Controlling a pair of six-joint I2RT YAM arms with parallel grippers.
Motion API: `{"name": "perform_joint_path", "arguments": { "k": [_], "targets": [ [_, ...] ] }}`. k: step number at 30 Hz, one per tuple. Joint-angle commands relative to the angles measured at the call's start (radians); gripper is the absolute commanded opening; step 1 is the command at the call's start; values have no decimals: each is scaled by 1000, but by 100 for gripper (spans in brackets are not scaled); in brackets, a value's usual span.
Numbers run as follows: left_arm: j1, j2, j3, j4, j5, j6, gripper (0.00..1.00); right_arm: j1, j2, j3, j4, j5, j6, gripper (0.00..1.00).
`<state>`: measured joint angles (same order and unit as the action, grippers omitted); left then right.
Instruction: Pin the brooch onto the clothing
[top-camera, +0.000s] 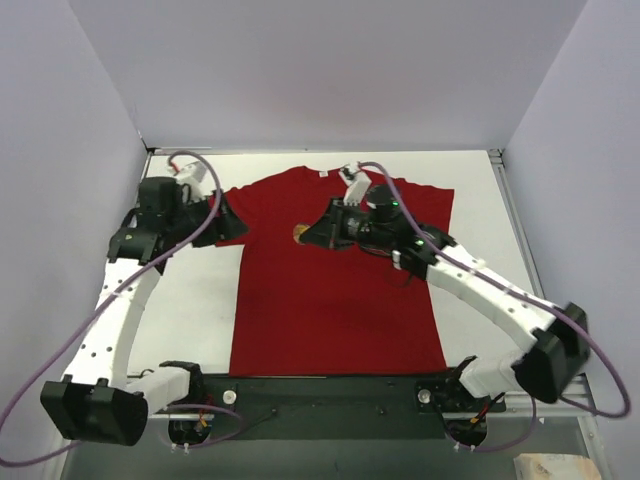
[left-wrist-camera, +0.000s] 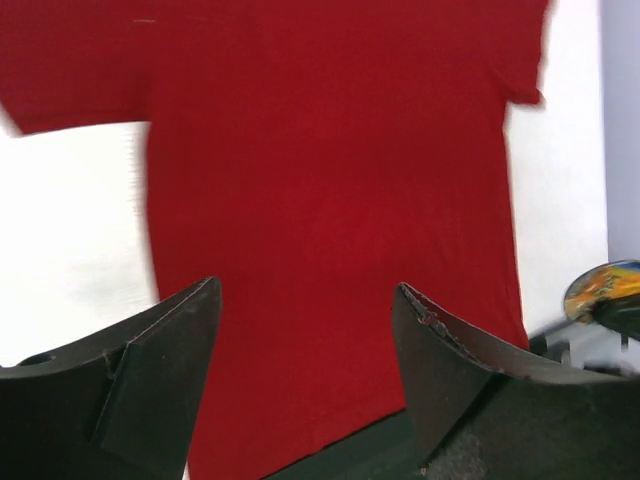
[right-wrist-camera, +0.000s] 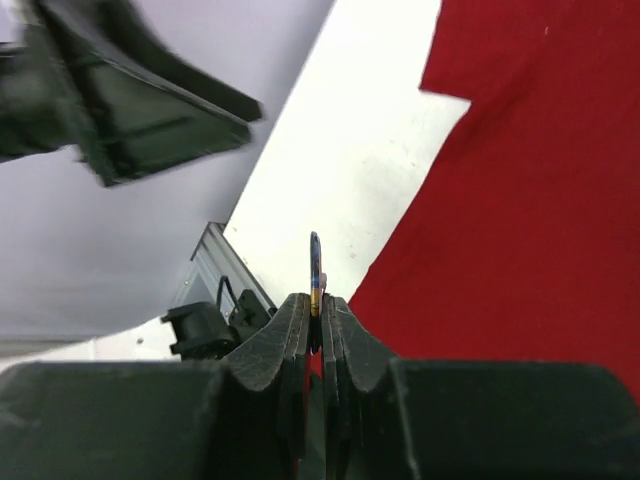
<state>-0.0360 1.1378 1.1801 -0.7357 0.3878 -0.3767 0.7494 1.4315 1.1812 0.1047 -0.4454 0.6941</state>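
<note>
The dark red T-shirt (top-camera: 335, 280) lies flat on the white table, with its white collar label (top-camera: 322, 174) at the far edge. My right gripper (top-camera: 312, 235) is shut on the brooch (top-camera: 299, 234) and holds it above the shirt's upper left chest. In the right wrist view the brooch (right-wrist-camera: 316, 270) stands edge-on between the closed fingers. My left gripper (top-camera: 238, 222) is open and empty over the shirt's left sleeve, facing the right gripper. In the left wrist view the shirt (left-wrist-camera: 330, 200) fills the frame and the brooch (left-wrist-camera: 600, 290) shows at the right edge.
White table (top-camera: 200, 300) shows bare left and right of the shirt. Grey walls close in the back and sides. A dark base rail (top-camera: 330, 395) runs along the near edge. Cables loop off both arms.
</note>
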Motion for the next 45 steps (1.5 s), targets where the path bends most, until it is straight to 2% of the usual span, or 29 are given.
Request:
{"name": "perform_joint_path", "arguments": {
  "k": [1,2,3,6,7,10,14,18,25,34,37,42,44,45],
  "targets": [
    [-272,-18,64,123,-84,-83,79,-41,-213,-135,-65,-39,-107,0],
    [-321,-13,75,145,-102,-85,78,-73,-247,-161,-82,-45,-105,0],
    [-432,8,91,154,-128,-80,78,-84,-278,-169,-106,-52,-99,0],
    [-609,69,167,159,-272,-29,76,-130,-356,-167,-250,-52,-68,0],
    [-722,85,208,154,-379,-10,76,-142,-373,-158,-288,-39,-53,0],
    [-894,157,263,127,-522,65,76,-188,-397,-160,-355,-59,30,0],
    [-1016,241,338,90,-644,137,75,-217,-421,-178,-367,-79,122,0],
    [-1064,263,336,111,-679,182,73,-225,-428,-178,-393,-69,171,0],
    [-1079,270,306,148,-724,213,70,-229,-427,-172,-398,-107,205,0],
    [-1087,281,274,188,-707,251,66,-231,-410,-186,-376,-171,268,0],
    [-1087,266,253,194,-718,245,66,-231,-405,-187,-378,-161,242,0],
    [-1053,203,204,209,-656,185,66,-232,-393,-207,-362,-194,52,0],
    [-995,154,165,225,-580,148,66,-234,-408,-230,-298,-272,-20,0],
    [-963,137,152,254,-443,128,66,-234,-427,-245,-283,-294,-104,0]
  ]
}}
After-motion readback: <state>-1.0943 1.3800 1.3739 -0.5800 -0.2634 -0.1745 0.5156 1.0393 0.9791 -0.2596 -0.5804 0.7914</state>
